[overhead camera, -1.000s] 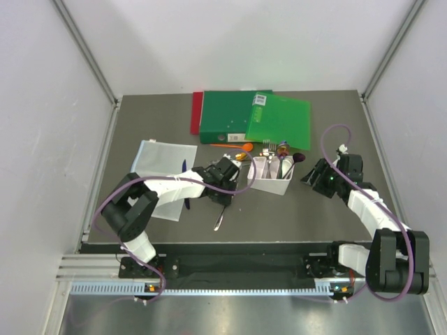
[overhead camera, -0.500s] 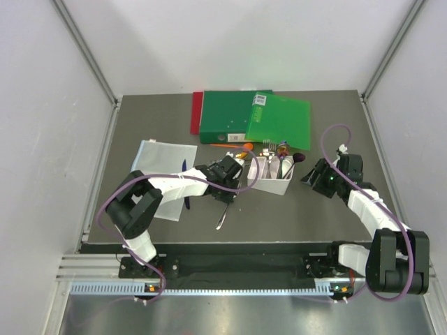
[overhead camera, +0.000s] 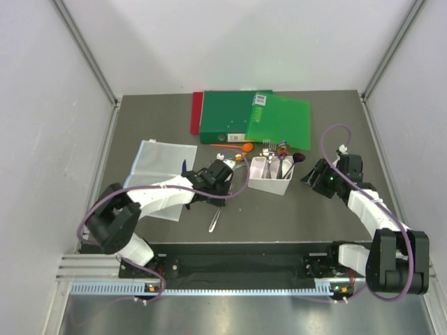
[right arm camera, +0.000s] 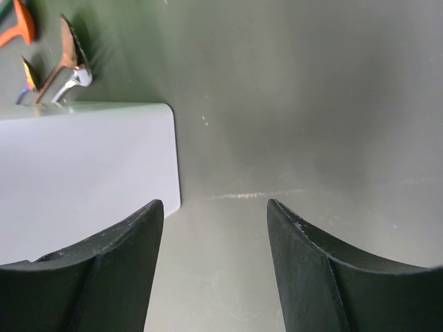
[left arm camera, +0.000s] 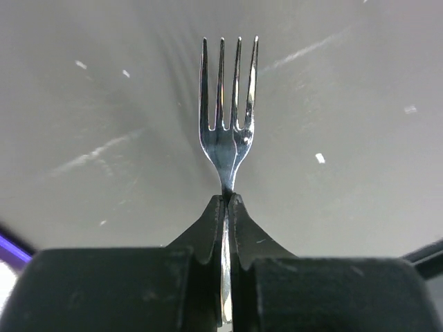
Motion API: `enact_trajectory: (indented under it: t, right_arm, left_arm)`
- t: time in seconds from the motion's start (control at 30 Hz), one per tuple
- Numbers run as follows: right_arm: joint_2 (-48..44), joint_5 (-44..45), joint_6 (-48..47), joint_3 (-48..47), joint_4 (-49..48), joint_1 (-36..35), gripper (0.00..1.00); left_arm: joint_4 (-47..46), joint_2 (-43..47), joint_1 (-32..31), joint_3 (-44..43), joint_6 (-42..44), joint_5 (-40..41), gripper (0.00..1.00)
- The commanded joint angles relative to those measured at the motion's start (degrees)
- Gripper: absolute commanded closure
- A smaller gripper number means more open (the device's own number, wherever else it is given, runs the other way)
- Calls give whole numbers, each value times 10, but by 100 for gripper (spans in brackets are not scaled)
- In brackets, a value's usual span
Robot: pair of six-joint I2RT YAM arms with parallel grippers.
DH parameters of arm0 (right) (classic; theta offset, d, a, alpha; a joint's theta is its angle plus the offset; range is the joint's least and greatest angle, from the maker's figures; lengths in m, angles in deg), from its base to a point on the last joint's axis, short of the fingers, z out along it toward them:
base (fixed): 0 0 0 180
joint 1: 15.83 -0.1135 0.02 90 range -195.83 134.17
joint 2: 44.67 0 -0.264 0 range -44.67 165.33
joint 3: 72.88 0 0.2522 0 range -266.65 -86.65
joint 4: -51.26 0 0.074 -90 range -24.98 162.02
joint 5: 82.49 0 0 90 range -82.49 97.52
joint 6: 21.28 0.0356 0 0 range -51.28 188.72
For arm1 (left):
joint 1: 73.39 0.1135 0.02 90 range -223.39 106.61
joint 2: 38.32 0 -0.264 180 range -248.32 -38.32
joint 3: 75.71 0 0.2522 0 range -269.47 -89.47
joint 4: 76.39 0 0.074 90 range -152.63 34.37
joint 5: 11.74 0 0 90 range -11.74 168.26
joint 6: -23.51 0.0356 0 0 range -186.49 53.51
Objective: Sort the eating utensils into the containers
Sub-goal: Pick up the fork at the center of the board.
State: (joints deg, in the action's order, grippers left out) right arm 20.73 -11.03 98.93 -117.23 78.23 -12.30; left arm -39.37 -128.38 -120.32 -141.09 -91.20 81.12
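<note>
The left hand (left arm camera: 227, 207) was closed on a silver metal four-tined fork (left arm camera: 227, 135). It gripped the stem just below the tines. Both fingers (left arm camera: 204, 232) pressed against the stem, and the handle ran back between them. The tines pointed away from the wrist camera, over the dark grey surface (left arm camera: 346, 173). Whether the fork touched the surface could not be told.

In the top view, the left arm extended across the left half of the surface, with its wrist just left of the small white rectangular plastic bin (overhead camera: 269, 185). A slim silver piece showed just near of that wrist, left of and nearer than the bin. It was probably the held fork, though too small in the view to be sure.

The bin sat right of centre. Several silver utensils (overhead camera: 267, 151) stood in it; which compartments they occupied could not be made out. A purple spoon (overhead camera: 300, 158) showed at the bin's far right corner. An orange spoon (overhead camera: 244, 147) lay on the surface just far-left of the bin. A dark blue utensil (overhead camera: 184, 167) lay at the right edge of a clear plastic sheet (overhead camera: 157, 160), partly hidden by the left arm.

The right hand (right arm camera: 214, 221) was open, its fingers wide apart with nothing between them. It was right of the bin and not touching it. The right wrist view showed the bin's white wall beyond the left finger.

Green folders (overhead camera: 255, 118) and a red folder (overhead camera: 196, 112) lay at the far edge.
</note>
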Motion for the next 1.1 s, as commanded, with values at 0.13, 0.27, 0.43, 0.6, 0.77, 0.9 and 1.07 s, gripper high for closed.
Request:
enact_trajectory:
  t: [0.13, 0.27, 0.43, 0.6, 0.77, 0.9, 1.07]
  right_arm:
    - [-11, -6, 0, 7, -17, 4, 39]
    - [-12, -7, 1, 8, -20, 4, 39]
    - [-10, -9, 1, 9, -21, 4, 39]
    - [-13, -11, -1, 6, -14, 4, 39]
    - [-24, -6, -9, 4, 0, 4, 39]
    - [-21, -7, -14, -3, 7, 4, 38]
    - [-21, -5, -16, -2, 8, 4, 38]
  left_arm:
    - [-75, 127, 0, 34, 3, 40, 100]
    - [-142, 134, 0, 39, -9, 51, 100]
    - [-271, 118, 0, 33, -10, 59, 100]
    - [-349, 55, 0, -43, -5, 70, 100]
    - [-428, 2, 0, -95, 1, 81, 100]
    - [-449, -33, 0, -150, 12, 85, 100]
    - [-467, -58, 0, -177, 16, 83, 100]
